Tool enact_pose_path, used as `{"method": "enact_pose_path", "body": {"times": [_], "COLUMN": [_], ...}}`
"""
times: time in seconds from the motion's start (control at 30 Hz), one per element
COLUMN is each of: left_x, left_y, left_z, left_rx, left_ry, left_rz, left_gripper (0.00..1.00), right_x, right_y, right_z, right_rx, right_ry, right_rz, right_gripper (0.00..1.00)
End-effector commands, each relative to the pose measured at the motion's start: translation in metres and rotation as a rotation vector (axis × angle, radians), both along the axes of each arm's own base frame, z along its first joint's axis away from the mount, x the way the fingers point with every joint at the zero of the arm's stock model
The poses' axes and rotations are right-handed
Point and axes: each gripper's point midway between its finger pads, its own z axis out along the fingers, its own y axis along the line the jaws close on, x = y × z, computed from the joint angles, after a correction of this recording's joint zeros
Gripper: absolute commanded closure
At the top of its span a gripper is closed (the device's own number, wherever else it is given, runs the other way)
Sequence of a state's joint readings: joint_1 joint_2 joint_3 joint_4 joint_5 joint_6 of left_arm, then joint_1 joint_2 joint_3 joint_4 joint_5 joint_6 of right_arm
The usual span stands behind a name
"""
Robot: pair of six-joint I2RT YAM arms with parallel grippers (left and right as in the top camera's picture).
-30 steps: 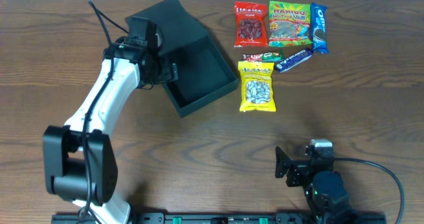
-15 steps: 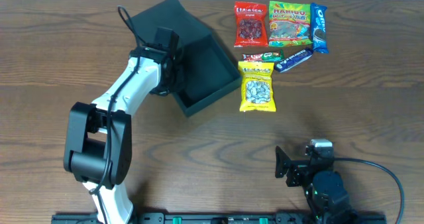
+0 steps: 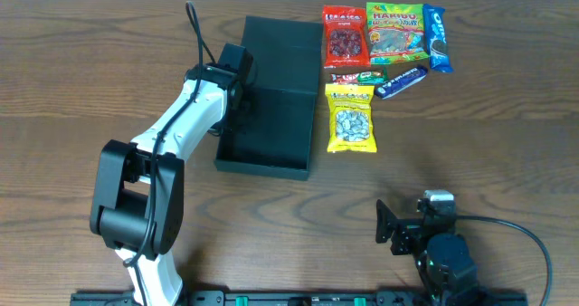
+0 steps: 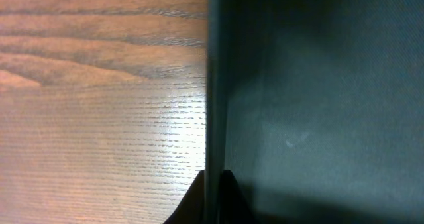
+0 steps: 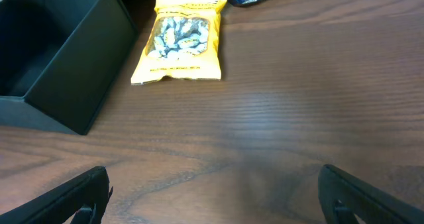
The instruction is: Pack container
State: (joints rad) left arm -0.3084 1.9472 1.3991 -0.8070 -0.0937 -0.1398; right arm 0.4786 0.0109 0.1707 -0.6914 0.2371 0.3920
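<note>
Black cardboard container (image 3: 271, 116) sits open mid-table, nothing inside; left gripper (image 4: 213, 196) looks clamped on its left wall, the wrist view showing it between the jaws; right gripper (image 5: 215, 194) parked, fingers spread; positioning step; next: release wall, fetch yellow snack packet (image 3: 351, 118) just beside it.

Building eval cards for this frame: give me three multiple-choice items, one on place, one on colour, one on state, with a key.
1. Where are the snacks relative to the box?
A inside it
B to its right
C on its lid

2. What colour is the packet nearest the box?
A red
B blue
C yellow

3. What is the left gripper doing?
A shut on the box wall
B open in the air
C holding a packet

Key:
1 B, the overhead view shows them all right of the empty box.
2 C, the yellow packet lies beside its right wall.
3 A, the left wrist view shows the wall clamped in its jaws.
</note>
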Motion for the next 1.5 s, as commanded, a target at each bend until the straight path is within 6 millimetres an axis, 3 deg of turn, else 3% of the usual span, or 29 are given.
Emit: {"method": "enact_pose_path", "body": {"times": [0.0,0.27,0.43,0.47,0.53,0.6,0.7,0.8,0.97,1.07,1.27,1.47], "left_x": [0.001,-0.002,-0.001,0.000,0.000,0.002,0.008,0.008,-0.007,-0.017,-0.046,-0.068], "left_y": [0.010,-0.001,0.003,0.003,0.003,0.002,0.001,0.001,0.006,0.010,0.018,0.021], "left_z": [-0.003,-0.004,-0.003,-0.003,-0.003,0.002,0.027,0.070,0.144,0.172,0.208,0.216], "left_rx": [0.026,-0.030,-0.003,-0.003,-0.005,-0.007,-0.009,-0.021,-0.054,-0.071,-0.090,-0.099], "left_ry": [-0.013,-0.004,-0.011,-0.012,-0.015,-0.018,-0.031,-0.043,-0.119,-0.174,-0.222,-0.195], "left_rz": [0.123,0.158,0.145,0.145,0.145,0.148,0.156,0.207,0.206,0.173,0.148,0.141], "left_gripper": [0.94,0.94,0.91,0.56,0.05,0.05,0.05,0.05,0.05,0.05,0.05,0.05], "right_x": [0.001,0.001,0.001,0.001,0.001,0.001,0.001,0.001,0.001,0.001,0.001,0.001], "right_y": [-0.005,-0.005,-0.005,-0.005,-0.005,-0.005,-0.005,-0.006,-0.005,-0.005,-0.005,-0.005], "right_z": [-0.001,-0.001,-0.001,-0.001,-0.001,-0.001,-0.001,-0.002,-0.002,-0.002,-0.002,-0.002], "right_rx": [-0.021,-0.021,-0.021,-0.021,-0.021,-0.021,-0.024,-0.026,-0.024,-0.025,-0.024,-0.025], "right_ry": [-0.006,-0.006,-0.006,-0.006,-0.006,-0.006,-0.007,-0.004,-0.003,-0.003,-0.003,-0.003], "right_rz": [-0.016,-0.016,-0.016,-0.016,-0.016,-0.016,-0.020,-0.021,-0.019,-0.019,-0.018,-0.019], "right_gripper": [0.01,0.00,0.01,0.01,0.01,0.01,0.01,0.01,0.01,0.01,0.01,0.01]}}
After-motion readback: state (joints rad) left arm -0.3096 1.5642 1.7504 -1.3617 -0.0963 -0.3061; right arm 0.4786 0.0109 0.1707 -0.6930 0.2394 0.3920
